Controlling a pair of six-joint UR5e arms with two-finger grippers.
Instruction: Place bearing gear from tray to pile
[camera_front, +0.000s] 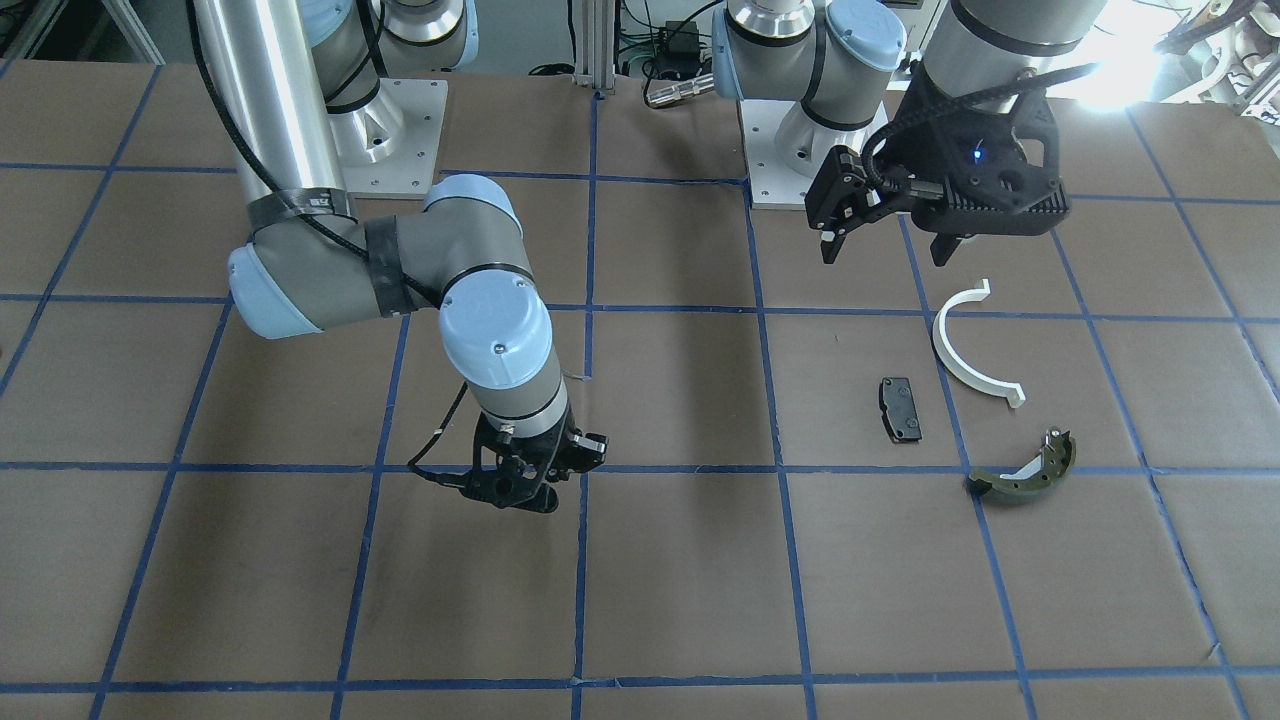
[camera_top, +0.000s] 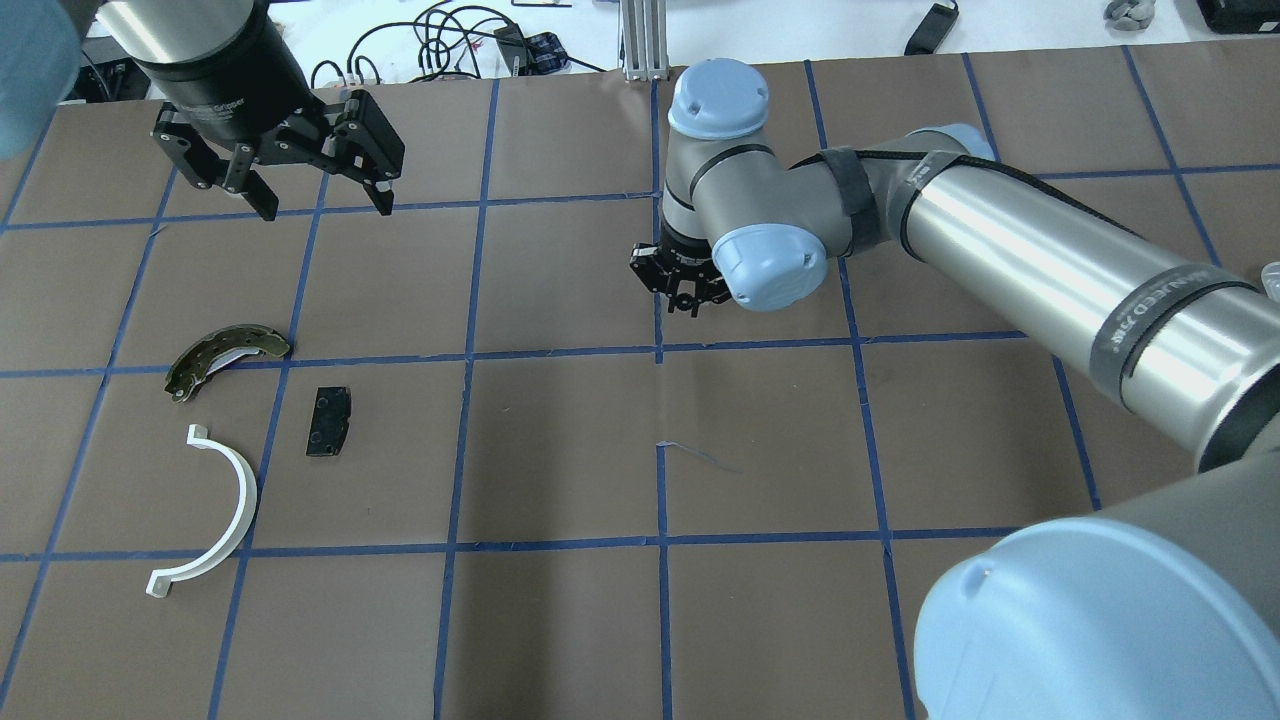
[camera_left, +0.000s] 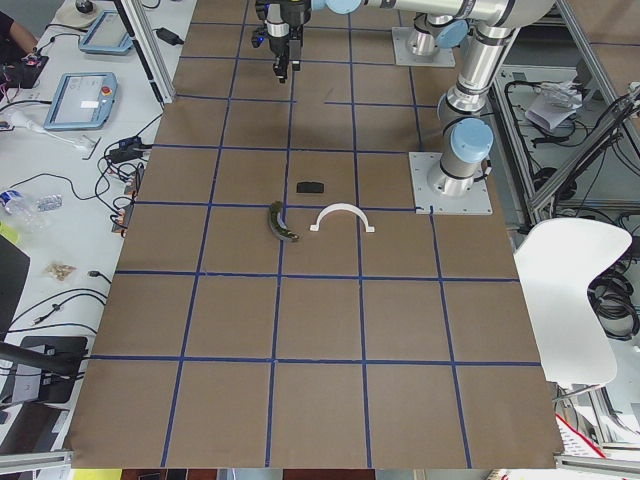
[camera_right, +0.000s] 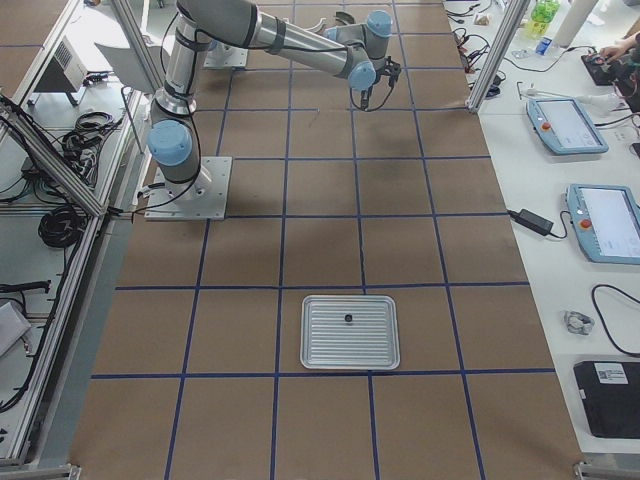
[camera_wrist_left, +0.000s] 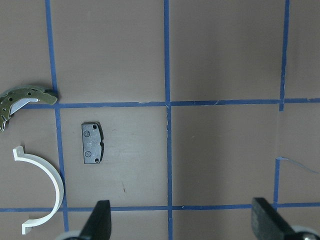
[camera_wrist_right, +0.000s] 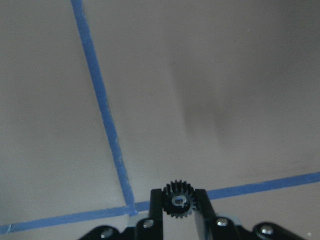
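A brown paper-covered surface (camera_top: 560, 440) ruled into squares by blue tape fills the overhead view, with cables and benches along its top edge.

At the left of that view lies the pile, three parts near one another but not touching. They are an olive-green brake shoe (camera_top: 225, 355), a white half-ring (camera_top: 235, 500) below it, and a small black pad (camera_top: 329, 421) just to their right. In the upper left hangs the left gripper (camera_top: 327, 208), its jaws spread wide and holding nothing.

Near the centre, the right gripper (camera_top: 688, 298) points down close over a tape crossing, well apart from the pile. Its wrist view shows the jaws clamped on the bearing gear (camera_wrist_right: 177, 201), a small black toothed wheel with a bright bore, pinched across its toothed rim and held clear of the surface.

In the exterior right view, the ribbed metal tray (camera_right: 380, 345) sits low in the frame, far from both arms. A dark speck on it is too small to name.

The gear looks light, hard and stiff. The teeth probably give the pads some bite, but so small a wheel could twist in the grip. It could also roll on edge if released from a height, so it is best set down flat and low beside the pad.
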